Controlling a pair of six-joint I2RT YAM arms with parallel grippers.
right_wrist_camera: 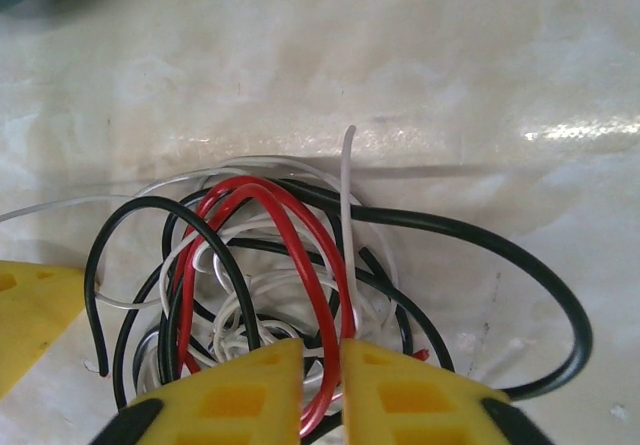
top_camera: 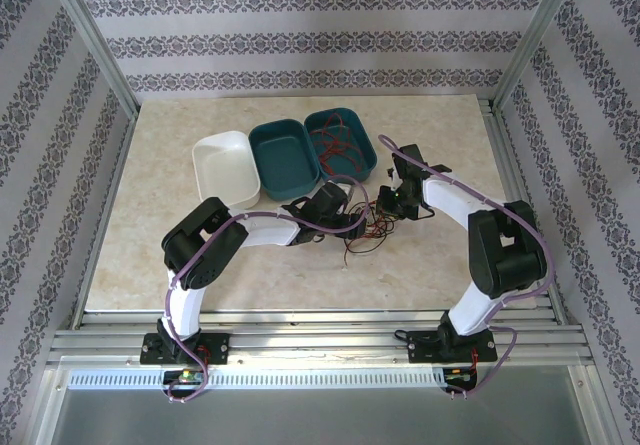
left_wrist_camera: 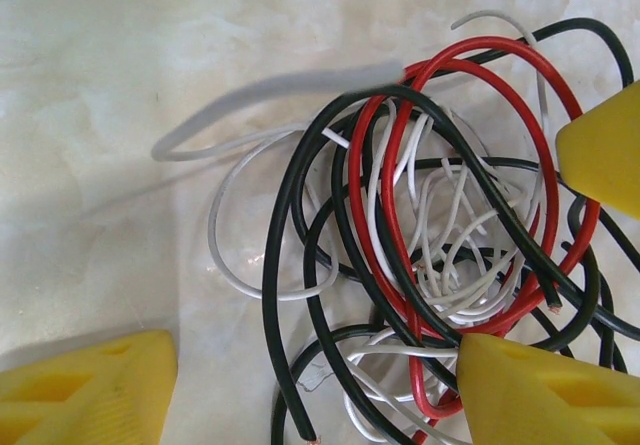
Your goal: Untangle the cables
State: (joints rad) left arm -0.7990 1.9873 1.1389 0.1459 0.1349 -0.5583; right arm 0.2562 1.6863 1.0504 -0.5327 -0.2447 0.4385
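no text, label, brand, number or sign can be read. the cables (left_wrist_camera: 430, 215) and the worktop (top_camera: 140, 235) bear no legible marks, and the walls (top_camera: 300, 42) carry only a repeating ornamental pattern.

Loose cables (left_wrist_camera: 420, 255): smooth, glossy plastic sheathing, red, black, white. Tabletop (left_wrist_camera: 100, 85): polished, marble-look, faintly reflective. End effector fingers (right_wrist_camera: 235, 390): matt yellow plastic. Frame rails (top_camera: 320, 337): brushed metal.

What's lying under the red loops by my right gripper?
White wires and black wires cross beneath the red loops. The right gripper covers where the loops end.
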